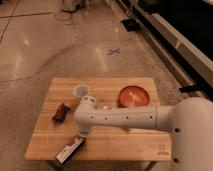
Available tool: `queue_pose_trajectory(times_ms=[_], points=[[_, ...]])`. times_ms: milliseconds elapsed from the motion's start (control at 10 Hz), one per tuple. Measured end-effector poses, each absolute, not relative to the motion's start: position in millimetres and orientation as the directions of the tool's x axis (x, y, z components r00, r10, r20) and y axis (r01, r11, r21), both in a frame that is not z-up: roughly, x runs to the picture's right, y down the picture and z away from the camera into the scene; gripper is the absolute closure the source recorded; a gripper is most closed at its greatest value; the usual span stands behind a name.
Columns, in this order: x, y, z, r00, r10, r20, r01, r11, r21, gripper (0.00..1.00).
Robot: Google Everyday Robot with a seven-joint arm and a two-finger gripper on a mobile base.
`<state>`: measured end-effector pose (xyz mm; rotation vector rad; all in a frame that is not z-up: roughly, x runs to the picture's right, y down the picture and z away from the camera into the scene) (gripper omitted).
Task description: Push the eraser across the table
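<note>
The eraser (70, 149), a long black block with a white face, lies at an angle on the front-left edge of the light wooden table (125, 145), one end over the edge. My white arm reaches in from the right across the table. My gripper (84, 131) points down at the end of the arm, right beside the eraser's far right end. I cannot tell whether it touches the eraser.
A small dark blue-and-orange packet (61, 112) lies on the left. A white cup (81, 91) stands behind the wrist. An orange bowl (134, 96) sits at the back right. A dark logo (161, 149) marks the front-right corner. Speckled floor surrounds the table.
</note>
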<state>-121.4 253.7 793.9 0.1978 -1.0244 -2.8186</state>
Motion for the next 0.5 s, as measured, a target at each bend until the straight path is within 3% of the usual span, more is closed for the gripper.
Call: queue_pose_trajectory(times_ms=[500], points=[[-125, 276, 779, -0.983, -0.166, -0.084, 0.065, -0.731, 0.679, 1.0]])
